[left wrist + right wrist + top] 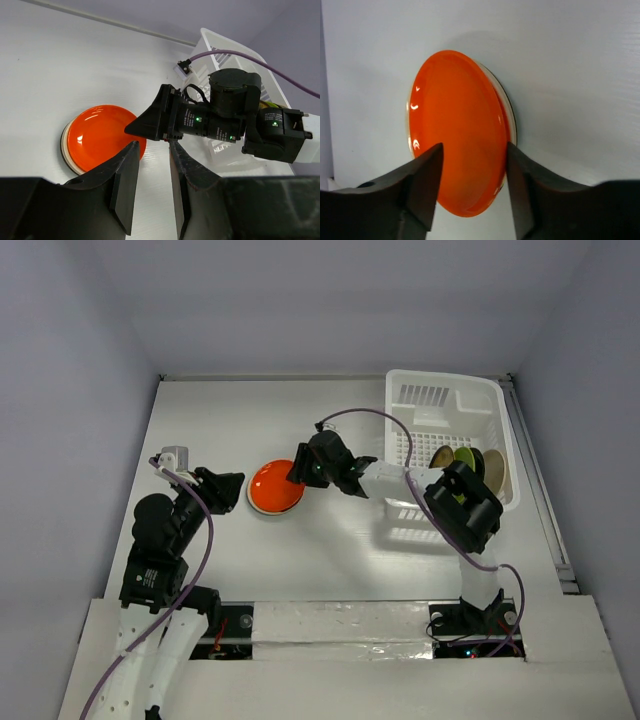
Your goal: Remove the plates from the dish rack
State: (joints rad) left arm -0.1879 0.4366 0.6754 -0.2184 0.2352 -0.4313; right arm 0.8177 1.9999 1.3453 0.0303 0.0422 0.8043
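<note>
Two right fingers [422,187] seemingly astride orange plate [455,130]

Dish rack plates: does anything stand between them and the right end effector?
Only the left wall of the dish rack. The right end effector sits at the orange plate, left of the rack; its plates stand at its right side. No loose object lies between.

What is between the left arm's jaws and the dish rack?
The red-orange plate, lying on other plates on the table, and then the right arm, stretched over from the dish rack side. The top view shows it best.
</note>
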